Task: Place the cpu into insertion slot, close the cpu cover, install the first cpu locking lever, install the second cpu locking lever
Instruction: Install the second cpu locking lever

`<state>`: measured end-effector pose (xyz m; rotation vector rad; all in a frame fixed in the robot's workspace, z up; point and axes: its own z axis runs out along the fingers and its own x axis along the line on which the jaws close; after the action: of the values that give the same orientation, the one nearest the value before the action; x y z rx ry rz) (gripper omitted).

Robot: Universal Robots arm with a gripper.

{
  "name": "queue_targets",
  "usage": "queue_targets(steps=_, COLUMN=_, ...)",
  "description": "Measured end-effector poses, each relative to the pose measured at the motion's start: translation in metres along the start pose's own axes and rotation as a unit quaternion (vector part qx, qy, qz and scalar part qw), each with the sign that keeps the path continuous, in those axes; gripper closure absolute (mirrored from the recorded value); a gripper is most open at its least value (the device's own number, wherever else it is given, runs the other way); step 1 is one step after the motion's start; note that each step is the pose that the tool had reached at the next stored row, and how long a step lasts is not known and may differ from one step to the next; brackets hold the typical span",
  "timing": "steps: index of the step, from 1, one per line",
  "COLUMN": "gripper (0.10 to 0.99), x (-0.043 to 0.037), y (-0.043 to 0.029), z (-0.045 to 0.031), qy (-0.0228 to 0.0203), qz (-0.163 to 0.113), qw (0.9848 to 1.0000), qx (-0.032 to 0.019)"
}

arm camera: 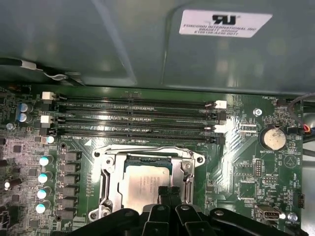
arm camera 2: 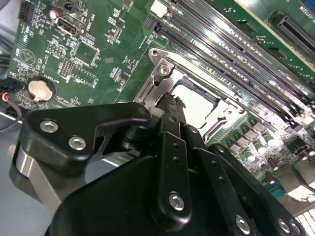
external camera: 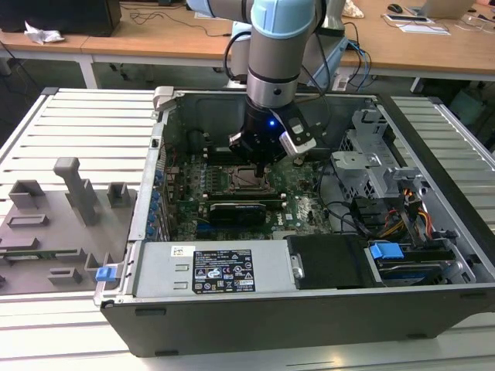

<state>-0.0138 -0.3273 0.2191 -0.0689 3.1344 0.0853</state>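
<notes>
One arm, reaching down into the open computer case (external camera: 433, 255). Gripper (arm camera: 169, 192) sits right over the socket (arm camera: 106, 179) on the green board (arm camera: 236, 162), black fingers (arm camera 2: 170, 110) pressed together at the tip, holding nothing. Chip (arm camera: 142, 179) already lies flat in the socket, beside the memory slots (arm camera: 133, 118). Metal cover frame (arm camera: 147, 152) surrounds it; can't tell if latched.

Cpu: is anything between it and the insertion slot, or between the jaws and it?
Nothing visible does. The cpu lies in the insertion slot, framed by the cpu cover, and the gripper has its jaws together at the cpu's edge, no cable or part between.
</notes>
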Motion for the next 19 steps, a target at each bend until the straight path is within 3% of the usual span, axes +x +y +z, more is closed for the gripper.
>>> queue_targets(steps=4, gripper=0.980, x=-0.0001, y=0.0008, z=-0.0148, qy=0.0000, qz=0.000, qw=1.0000, qx=0.0000)
queue_targets(steps=7, gripper=0.980, x=-0.0001, y=0.0011, z=-0.0206, qy=0.0000, qz=0.000, qw=1.0000, qx=0.0000)
queue_targets(steps=15, gripper=0.980, x=0.0001, y=-0.0014, z=-0.0218, qy=0.0000, qz=0.000, qw=1.0000, qx=0.0004)
queue_targets(steps=19, gripper=0.980, x=0.0005, y=-0.0075, z=-0.0221, qy=0.0000, qz=0.000, qw=1.0000, qx=0.0003)
